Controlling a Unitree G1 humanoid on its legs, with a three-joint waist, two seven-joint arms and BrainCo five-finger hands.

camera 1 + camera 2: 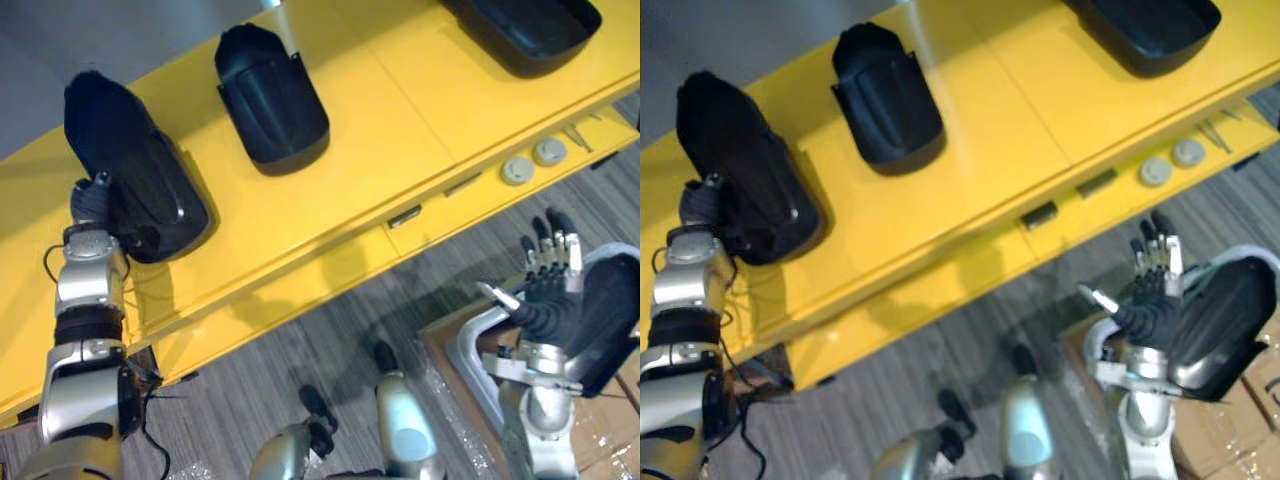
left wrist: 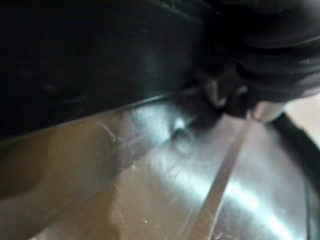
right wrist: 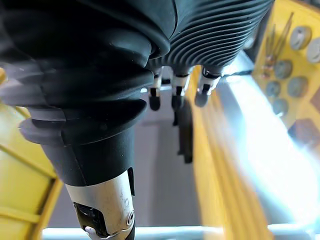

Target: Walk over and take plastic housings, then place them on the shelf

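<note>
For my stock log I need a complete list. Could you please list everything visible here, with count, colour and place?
shelf: one, yellow, across the top of the eye views
housings on shelf: three, black; left, middle, far right, cut by the frame edge
housing in bin: one, black, lower right
bin: one, light grey, lower right
discs: about six, grey, round, on the shelf's lower ledge, right
left hand: at the left housing, fingers hidden
right hand: fingers straight, above the bin
</note>
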